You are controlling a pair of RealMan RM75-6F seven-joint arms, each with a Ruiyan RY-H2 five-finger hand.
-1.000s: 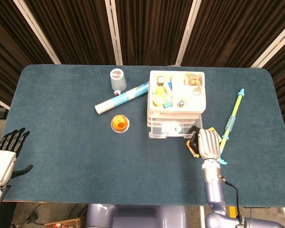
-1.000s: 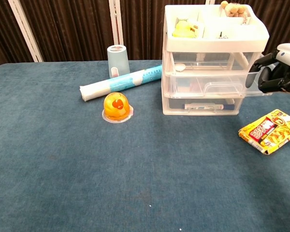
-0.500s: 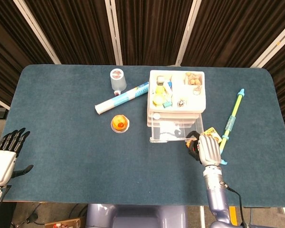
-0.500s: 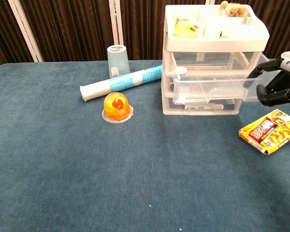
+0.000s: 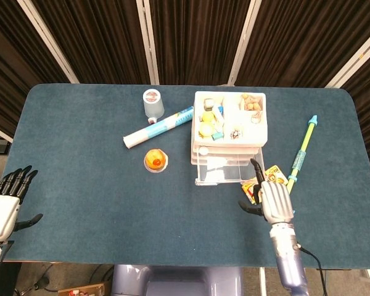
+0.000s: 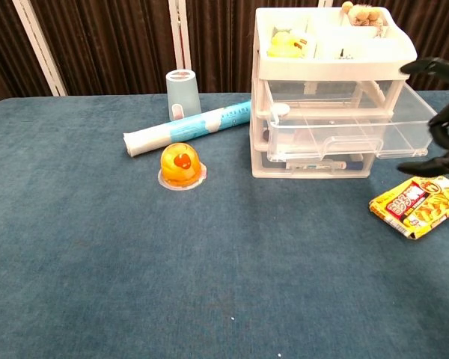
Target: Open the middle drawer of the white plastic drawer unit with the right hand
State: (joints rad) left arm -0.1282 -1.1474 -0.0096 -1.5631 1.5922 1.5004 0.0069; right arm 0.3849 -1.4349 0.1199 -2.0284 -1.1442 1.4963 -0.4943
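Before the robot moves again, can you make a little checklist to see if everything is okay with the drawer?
1. Middle drawer pulled out: ok, it sticks out past the other drawers.
2. Right hand off the drawer: ok, fingers spread, holding nothing.
3. Drawer box upright: ok.
4. Snack packet out of the way: not ok, it lies just under the right hand.
5. Left hand away: ok, open at the table's edge.

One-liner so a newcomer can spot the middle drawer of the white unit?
Find the white plastic drawer unit at the table's back right, its top tray holding small items. Of its clear drawers, the middle drawer is the only one pulled out, sticking forward right under the top tray, beside the open right hand.
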